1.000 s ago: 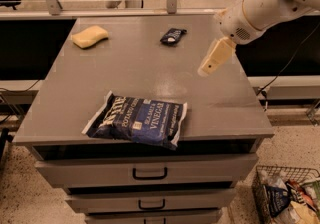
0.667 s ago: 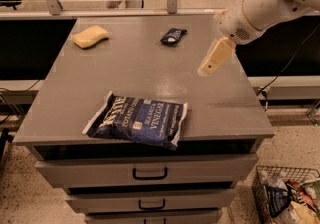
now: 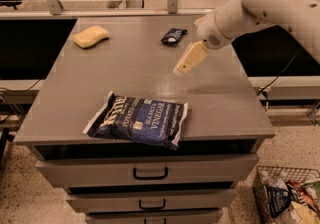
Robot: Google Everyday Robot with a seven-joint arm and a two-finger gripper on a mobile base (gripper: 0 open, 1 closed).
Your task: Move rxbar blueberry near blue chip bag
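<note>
Two dark wrappers lie on the desk [image 3: 125,78]: rxbar blueberry [image 3: 173,36] upper centre, blue chip bag [image 3: 140,120] lower centre. Gripper [image 3: 179,70] hovers between them; whether its jaws are apart, I cannot tell. A shallow pinch could skid the flat bar away.

Grey tabletop [image 3: 225,103] carries blue chip bag [image 3: 140,120] at front, rxbar blueberry [image 3: 173,36] and yellow sponge [image 3: 90,36] well apart at back. End effector [image 3: 184,65] hovers above its right-centre.

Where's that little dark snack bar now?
The snack bar lies at the far edge of the table, right of the yellow sponge; the claw hovers just in front of it.
</note>
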